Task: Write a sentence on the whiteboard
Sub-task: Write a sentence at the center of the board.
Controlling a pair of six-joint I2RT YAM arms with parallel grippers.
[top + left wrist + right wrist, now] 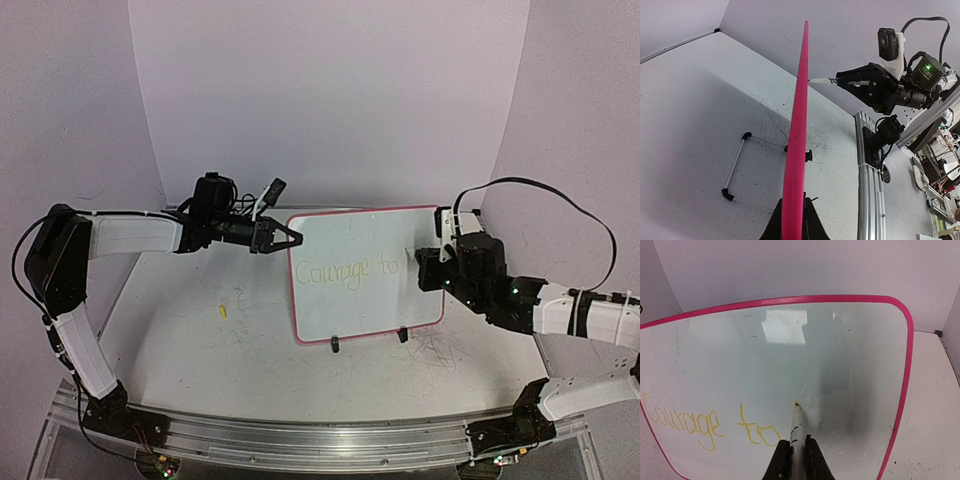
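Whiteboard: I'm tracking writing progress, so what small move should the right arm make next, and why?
Probably drag the marker tip along the whiteboard to stroke the next letter. The sentence reads only "Courage to", the tip sits just right of "to", the right jaws are shut on the marker, and the left jaws clamp the board's edge.

The yellow handwritten sentence (705, 424) on the whiteboard (850, 355) reads "Courage to".

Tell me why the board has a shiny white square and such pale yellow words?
Right wrist view: the square is reflected light glaring on the glossy whiteboard, with a dark shadow beside the marker. Top view: the sentence is thin yellow on white, so faint.
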